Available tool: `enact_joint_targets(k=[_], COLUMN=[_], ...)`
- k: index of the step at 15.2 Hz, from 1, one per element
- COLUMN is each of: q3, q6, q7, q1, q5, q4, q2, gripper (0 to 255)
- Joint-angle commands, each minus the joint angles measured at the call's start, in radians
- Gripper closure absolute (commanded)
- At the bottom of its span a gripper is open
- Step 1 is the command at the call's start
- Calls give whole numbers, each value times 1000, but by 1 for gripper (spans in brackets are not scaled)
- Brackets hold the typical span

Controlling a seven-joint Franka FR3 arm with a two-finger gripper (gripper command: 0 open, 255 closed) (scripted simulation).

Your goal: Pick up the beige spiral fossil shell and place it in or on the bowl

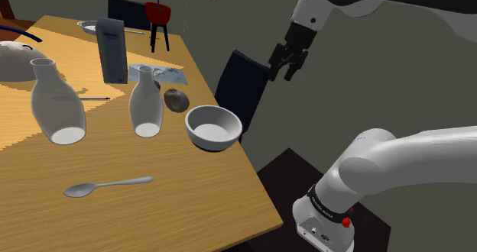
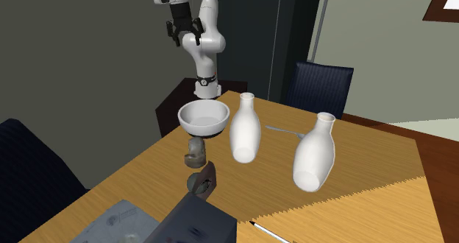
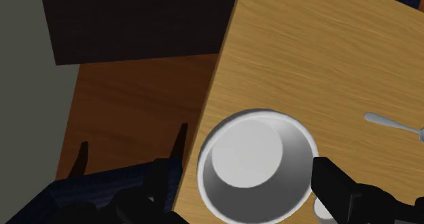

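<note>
The spiral shell (image 1: 176, 100) looks brownish-grey and lies on the wooden table (image 1: 176, 205), just behind the white bowl (image 1: 214, 127) and beside a white vase (image 1: 146, 101). In the second exterior view the shell (image 2: 195, 152) sits right in front of the bowl (image 2: 204, 118). My gripper (image 1: 287, 62) hangs open and empty high in the air, past the table's edge and above the bowl's side; the second exterior view has the gripper (image 2: 182, 32) well over the bowl. Looking down along the hand, the bowl (image 3: 258, 163) lies between my spread fingers (image 3: 331, 183), far below.
Two white vases (image 1: 57, 105) (image 2: 315, 152) stand on the table, a spoon (image 1: 103, 186) lies near the front, and a grey box (image 1: 112, 50) stands upright at the back. A dark blue chair (image 1: 241, 82) is at the table's edge beneath the gripper.
</note>
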Motion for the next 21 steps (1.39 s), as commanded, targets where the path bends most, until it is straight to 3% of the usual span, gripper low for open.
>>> enact_joint_targets(k=[1, 11, 21], q3=[0, 55, 97], q6=[0, 252, 391], q7=[0, 1, 25], q1=[0, 28, 51], q5=[0, 14, -19], q4=[0, 120, 368], q2=[0, 378, 773], gripper=[0, 0, 0])
